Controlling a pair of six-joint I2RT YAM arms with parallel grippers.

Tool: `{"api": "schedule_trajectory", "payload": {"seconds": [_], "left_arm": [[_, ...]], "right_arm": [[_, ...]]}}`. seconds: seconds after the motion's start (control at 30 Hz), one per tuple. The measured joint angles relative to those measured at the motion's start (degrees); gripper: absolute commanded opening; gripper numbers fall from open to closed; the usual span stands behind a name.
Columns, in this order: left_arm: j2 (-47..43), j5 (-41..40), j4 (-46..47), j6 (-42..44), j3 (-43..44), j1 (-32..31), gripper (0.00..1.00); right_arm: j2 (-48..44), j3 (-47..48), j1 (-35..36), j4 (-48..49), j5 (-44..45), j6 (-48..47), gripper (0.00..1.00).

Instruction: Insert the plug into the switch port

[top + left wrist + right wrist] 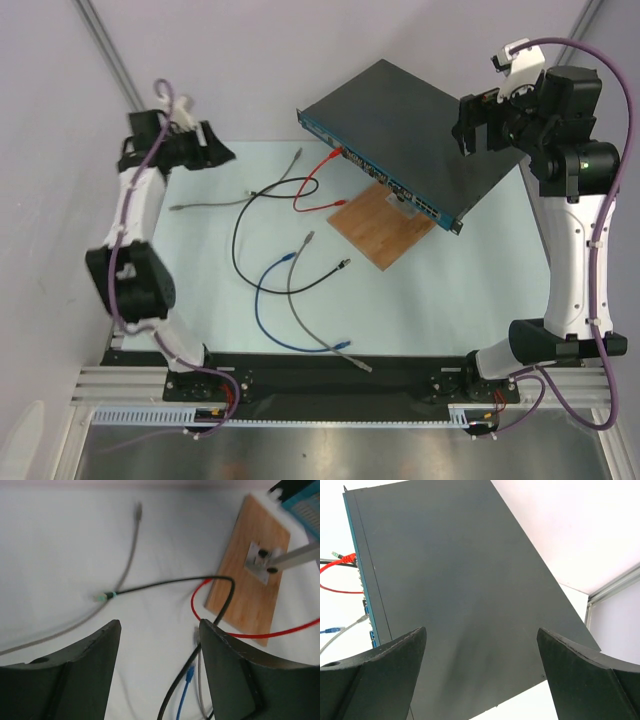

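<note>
The switch [400, 125] is a flat black box, raised at an angle, with its blue socket strip [380, 175] facing the table middle. It fills the right wrist view [460, 580]. A red cable [315, 190] has one plug [347, 558] against the strip. Loose cables lie on the table: black [245, 225], blue [265, 300] and two grey ones [305, 315]. My left gripper [222, 153] is open and empty, high at the far left; in its wrist view [160, 630] the black cable [170, 582] and a blue plug [190, 672] lie below. My right gripper [463, 128] is open and empty above the switch [480, 635].
A brown wooden board [385, 225] lies under the switch's front edge, with a small metal bracket [260, 562] on it. Grey walls close in behind the table. A metal rail [300, 395] runs along the near edge between the arm bases.
</note>
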Motion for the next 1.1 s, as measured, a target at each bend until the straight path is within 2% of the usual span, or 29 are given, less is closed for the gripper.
{"api": "schedule_trajectory", "payload": {"seconds": [0.1,0.17,0.23,0.3,0.43,0.57,0.67,0.87,0.97,1.1], "left_arm": [[-12.72,0.28,6.69,-0.92,-5.03,4.31,0.70],[-21.09,0.04,8.68,0.72,-7.74,3.39,0.70],[-28.20,-0.59,9.86,3.48,-11.43,-2.32,0.69],[-33.86,-1.49,10.10,6.62,-16.74,-11.28,0.69],[-38.21,-6.84,9.77,11.67,-28.11,-26.75,0.70],[-32.74,-15.34,8.50,12.87,-34.32,-38.73,0.66],[-25.53,-18.99,9.03,12.72,-34.49,-43.39,0.62],[-13.49,-24.04,9.31,13.94,-33.18,-44.94,0.51],[-7.85,-25.27,9.09,15.26,-31.28,-45.68,0.50],[-4.92,-25.44,8.74,16.39,-30.91,-47.47,0.51]], "right_arm": [[-0.11,-0.70,-0.42,-0.09,-0.66,0.11,1.00],[-0.13,-1.38,-0.96,-0.31,-1.51,0.81,1.00],[-0.13,-1.79,-1.57,-0.59,-2.47,1.40,1.00],[-0.13,-1.84,-2.49,-1.03,-4.24,2.43,1.00],[-0.50,-2.29,-3.76,-1.36,-7.89,3.98,1.00],[-1.66,-4.22,-5.42,-1.77,-10.67,4.94,1.00],[-2.27,-4.63,-6.34,-2.23,-11.50,5.16,1.00],[-4.39,-4.92,-8.04,-2.21,-12.52,6.78,1.00],[-5.51,-4.92,-9.09,-2.23,-12.76,7.50,1.00],[-6.73,-5.53,-10.23,-2.27,-12.83,7.54,1.00]]}}
